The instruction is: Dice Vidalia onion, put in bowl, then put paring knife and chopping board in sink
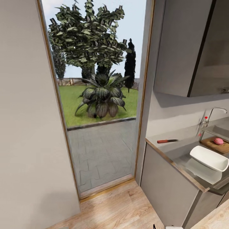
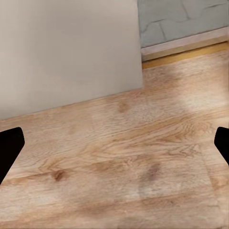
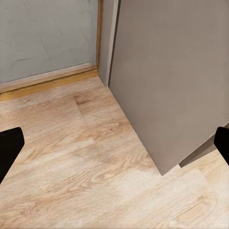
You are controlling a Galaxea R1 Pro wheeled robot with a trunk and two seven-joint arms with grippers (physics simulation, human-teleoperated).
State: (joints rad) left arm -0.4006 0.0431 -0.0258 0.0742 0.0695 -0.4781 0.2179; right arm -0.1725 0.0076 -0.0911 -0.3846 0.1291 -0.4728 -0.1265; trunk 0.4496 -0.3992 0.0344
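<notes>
In the head view the grey countertop [image 1: 173, 152] runs along the right. The red-handled paring knife [image 1: 167, 141] lies on its far-left end. The white squarish bowl [image 1: 209, 158] sits nearer the front edge. Behind the bowl is the brown chopping board [image 1: 208, 142], and the pinkish Vidalia onion [image 1: 218, 141] rests on it. The chrome tap with a red knob [image 1: 207, 118] rises behind, beside the sink basin [image 1: 222, 129]. My left gripper [image 2: 114, 148] is open over the wooden floor, with nothing between its fingers [image 2: 8, 149]. My right gripper [image 3: 114, 148] is open too, low beside a cabinet front.
A tall glass door [image 1: 98, 105] faces me, with a garden and paving outside. A plain wall [image 1: 28, 121] stands on the left. Grey cabinet fronts [image 1: 168, 187] carry the countertop, and a wall cupboard [image 1: 190, 47] hangs above. The wooden floor [image 1: 114, 206] lies in front of me.
</notes>
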